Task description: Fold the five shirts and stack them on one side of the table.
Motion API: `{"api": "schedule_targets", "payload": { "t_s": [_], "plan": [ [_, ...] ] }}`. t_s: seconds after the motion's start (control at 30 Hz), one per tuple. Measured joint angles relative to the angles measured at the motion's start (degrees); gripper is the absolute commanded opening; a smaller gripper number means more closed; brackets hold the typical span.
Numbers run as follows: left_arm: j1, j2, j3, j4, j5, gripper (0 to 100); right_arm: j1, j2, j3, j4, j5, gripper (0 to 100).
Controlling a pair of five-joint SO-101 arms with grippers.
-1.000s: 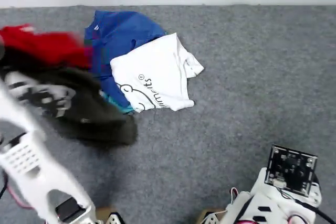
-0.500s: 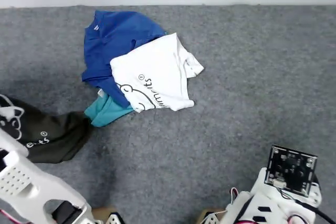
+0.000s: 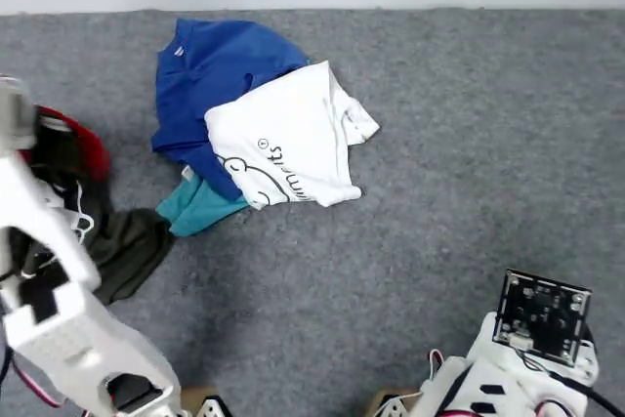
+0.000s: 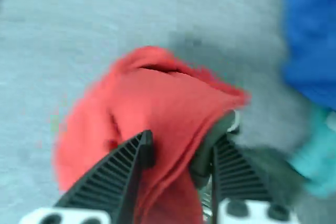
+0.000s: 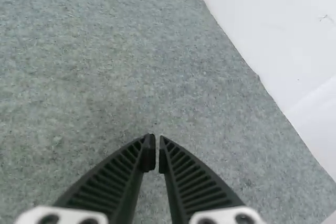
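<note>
**Folding has not begun on any of the five shirts**

Judging by how the cloth lies on the grey table (image 3: 469,144), the task is at its very start. No shirt is folded and no stack exists on either side.

The blue shirt (image 3: 220,70) sprawls crumpled near the far edge. The white shirt (image 3: 283,144) lies rumpled across its near part, overlapping it. The dark shirt (image 3: 132,246) is bunched at the left side, beside the left arm. The red shirt (image 3: 88,148) is heaped just beyond it, touching it. The teal shirt (image 3: 200,207) pokes out from beneath the blue and white ones.

The left gripper (image 4: 184,142) is opening its jaws and letting go of the red shirt, with a fold of dark cloth caught against one finger. The right gripper (image 5: 156,146) hangs over bare table at the right, well apart from the shirts, with its jaws together and nothing held.

All five folds and the stacking remain to be done.
</note>
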Motion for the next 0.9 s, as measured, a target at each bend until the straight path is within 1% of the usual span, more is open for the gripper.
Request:
{"api": "schedule_targets", "payload": {
  "t_s": [0.13, 0.2, 0.3, 0.37, 0.5, 0.7, 0.77, 0.9],
  "plan": [
    [10.2, -9.7, 16.7, 0.0, 0.0, 17, 0.0, 0.0, 2.0, 0.0, 0.0, 2.9],
    [15.1, -13.7, 23.1, 0.0, 0.0, 17, 0.0, 0.0, 3.1, 0.0, 0.0, 2.9],
    [21.3, -16.6, 27.7, -0.1, 0.0, 17, 0.0, 0.0, 3.3, 0.0, 0.0, 2.9],
    [23.9, -16.7, 28.2, -2.2, 1.4, 18, 0.0, 0.0, 3.3, 0.0, 0.0, 2.9],
    [26.7, -14.7, 28.7, -9.1, 4.2, 22, 0.0, 0.0, 3.3, 0.0, 0.0, 2.9],
    [27.8, -1.4, 28.4, -21.5, 4.7, 22, 0.0, 0.0, 3.3, 0.0, 0.0, 2.9],
    [27.7, 4.5, 26.4, -23.3, 4.7, 22, 0.0, 0.0, 3.3, 0.0, 0.0, 2.9],
    [27.3, 16.5, 16.4, -24.8, 4.7, 22, 0.0, 0.0, 3.3, 0.0, 0.0, 2.9]
  ]
}}
